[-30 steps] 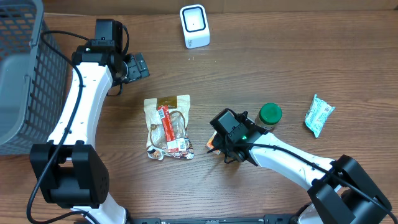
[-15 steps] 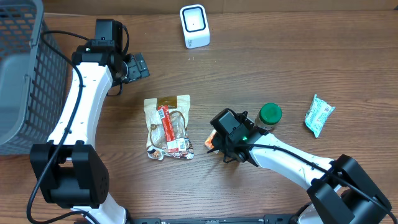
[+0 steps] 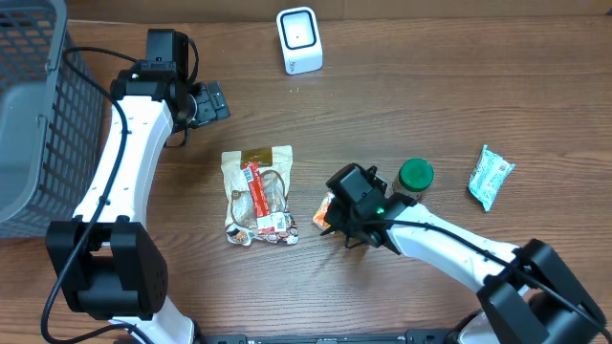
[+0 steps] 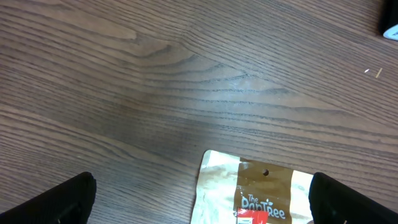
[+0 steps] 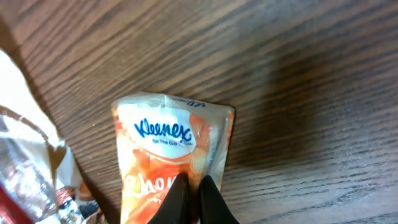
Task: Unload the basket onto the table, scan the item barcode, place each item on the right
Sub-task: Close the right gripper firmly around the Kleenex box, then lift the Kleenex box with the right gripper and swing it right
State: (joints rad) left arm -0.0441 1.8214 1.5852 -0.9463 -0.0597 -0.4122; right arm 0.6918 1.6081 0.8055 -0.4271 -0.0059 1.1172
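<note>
Step in hand: pick-up of the item, scan not yet done. My right pincer (image 5: 191, 193) is clenched, tips pressed together on the lower part of the Kleenex pack (image 5: 168, 155). I cannot tell whether a fold of the wrapper is pinched between them or they just rest on it. The pack lies flat on the worktop (image 3: 430, 86), logo side up, just beside the snack bag (image 3: 258, 196) and near the green-lidded jar (image 3: 415, 175). No barcode shows on the upper face, so it is probably underneath.

My left pincer (image 3: 212, 99) is released, jaws wide and holding nothing, well apart from the pack.

The scanner (image 3: 299, 40) stands at the far edge, well apart from the pack. The next move calls for a sure hold, then a lift, a carry to the scanner and a turn of the pack so the code side faces its window. Risk: thin, slippery film may slide out.
</note>
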